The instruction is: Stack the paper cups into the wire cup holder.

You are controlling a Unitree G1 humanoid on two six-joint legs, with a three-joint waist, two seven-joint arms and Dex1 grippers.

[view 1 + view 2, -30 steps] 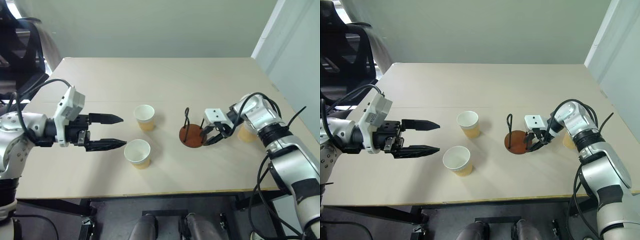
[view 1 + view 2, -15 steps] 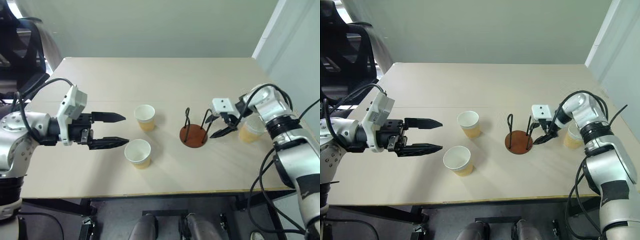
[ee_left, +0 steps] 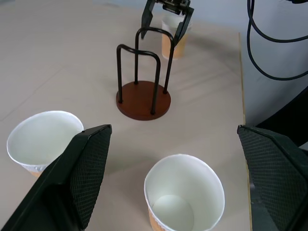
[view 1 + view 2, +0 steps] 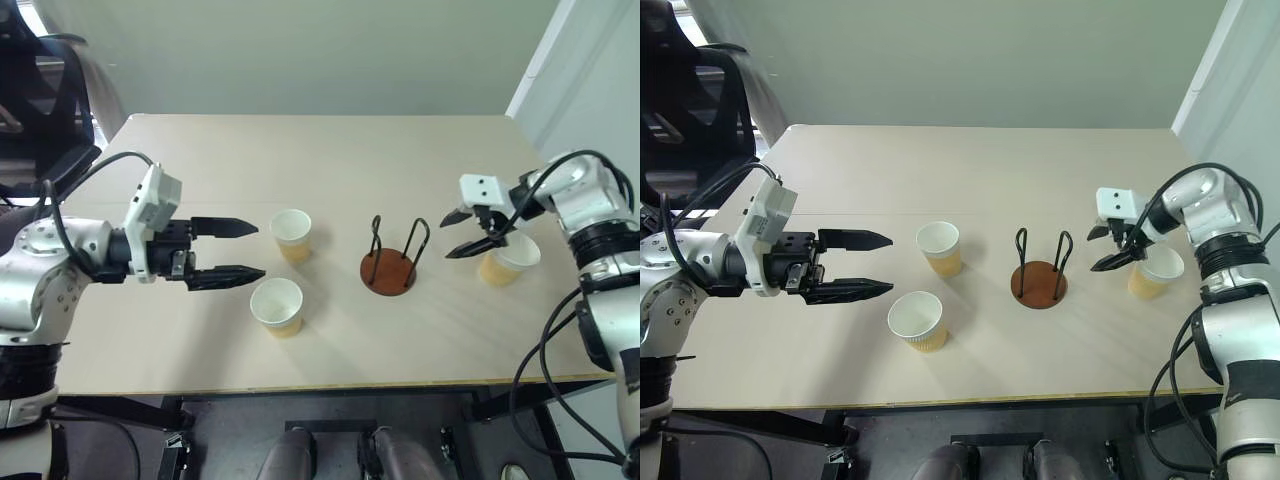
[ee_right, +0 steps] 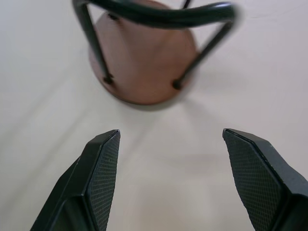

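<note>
My right gripper (image 4: pixel 466 232) is parted and empty, hanging above the table (image 4: pixel 330 160) between the wire cup holder (image 4: pixel 392 262) and the right-hand paper cup (image 4: pixel 507 260), tips angled down toward the holder. Judging by that, it's lined up to take this cup next, since it's the one nearest on my right side. That cup stands upright, near the table's right edge, apart from the holder.

My left gripper (image 4: pixel 250 249) is spread wide, empty, pointing level across the table toward the holder. Just past its fingertips sit the other two paper cups: far cup (image 4: pixel 290 234) and near cup (image 4: pixel 276 306), both upright, mouths up, close together but not touching. Wide jaws suit a side grab on either one.

Holder is upright mid-table, reddish disc base, two black wire loops, nothing in it. No cup stacked yet; all three cups are left to go.
</note>
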